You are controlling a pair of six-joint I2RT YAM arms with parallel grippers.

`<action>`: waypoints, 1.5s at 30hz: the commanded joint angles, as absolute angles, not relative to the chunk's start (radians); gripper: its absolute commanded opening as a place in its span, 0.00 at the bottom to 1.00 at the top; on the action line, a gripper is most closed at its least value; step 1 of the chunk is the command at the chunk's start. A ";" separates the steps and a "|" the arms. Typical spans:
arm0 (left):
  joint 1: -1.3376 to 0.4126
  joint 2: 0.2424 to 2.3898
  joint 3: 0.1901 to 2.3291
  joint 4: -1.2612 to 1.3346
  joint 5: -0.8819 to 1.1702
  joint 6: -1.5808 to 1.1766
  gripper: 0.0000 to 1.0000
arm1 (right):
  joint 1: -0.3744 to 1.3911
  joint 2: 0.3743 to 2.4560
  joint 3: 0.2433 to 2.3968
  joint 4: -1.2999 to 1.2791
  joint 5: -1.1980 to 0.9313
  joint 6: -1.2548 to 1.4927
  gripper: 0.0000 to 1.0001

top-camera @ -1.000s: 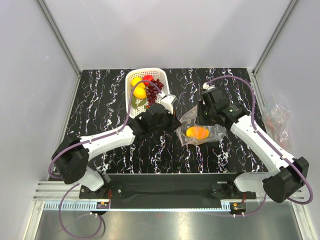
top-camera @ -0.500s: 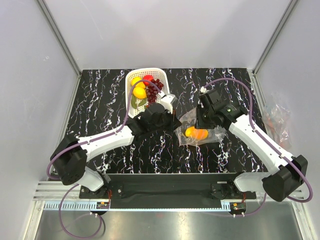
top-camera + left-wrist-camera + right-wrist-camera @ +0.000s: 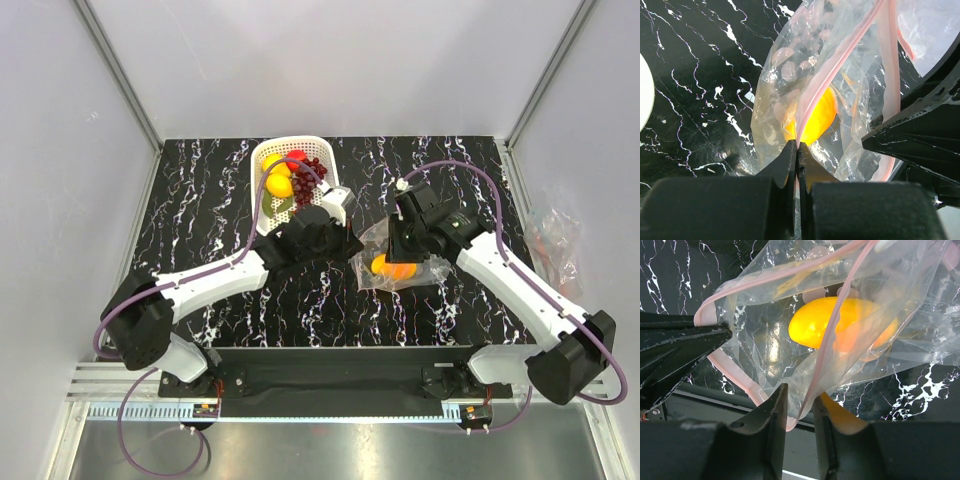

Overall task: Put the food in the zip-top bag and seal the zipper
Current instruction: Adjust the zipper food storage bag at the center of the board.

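The clear zip-top bag (image 3: 425, 272) lies right of centre with a yellow lemon (image 3: 840, 322) and an orange piece (image 3: 860, 337) of the food inside. My left gripper (image 3: 796, 145) is shut on the pink zipper (image 3: 830, 75) at the bag's left end. My right gripper (image 3: 799, 395) is open, and its fingers straddle the bag's mouth edge with a gap on both sides of the film. In the top view the left gripper (image 3: 352, 250) and right gripper (image 3: 398, 250) stand close together over the bag. More food, lemons (image 3: 279, 185), grapes (image 3: 310, 175) and an apple (image 3: 296, 156), sits in the basket.
The white lattice basket (image 3: 262, 150) stands at the back, left of centre, just behind my left arm. A crumpled heap of plastic (image 3: 553, 240) lies beyond the table's right edge. Each wrist view shows the other arm's black finger close by (image 3: 920, 135).
My right gripper has moved left and down onto the bag's mouth, and its jaws have narrowed around the edge. The left gripper has kept its pinch and hardly moved.
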State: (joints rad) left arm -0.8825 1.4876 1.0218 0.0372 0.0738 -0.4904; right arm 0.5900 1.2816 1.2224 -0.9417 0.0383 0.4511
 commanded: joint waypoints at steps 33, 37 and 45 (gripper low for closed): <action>-0.871 1.482 1.500 -0.299 0.213 -0.497 0.00 | 0.433 1.212 1.548 -1.037 0.266 0.379 0.00; -0.885 1.540 1.470 -0.190 0.314 -0.549 0.00 | 0.431 1.186 1.543 -1.006 0.377 0.429 0.00; -0.603 1.325 1.296 -0.271 0.265 -0.535 0.00 | 0.612 1.367 1.563 -0.893 0.005 0.443 0.00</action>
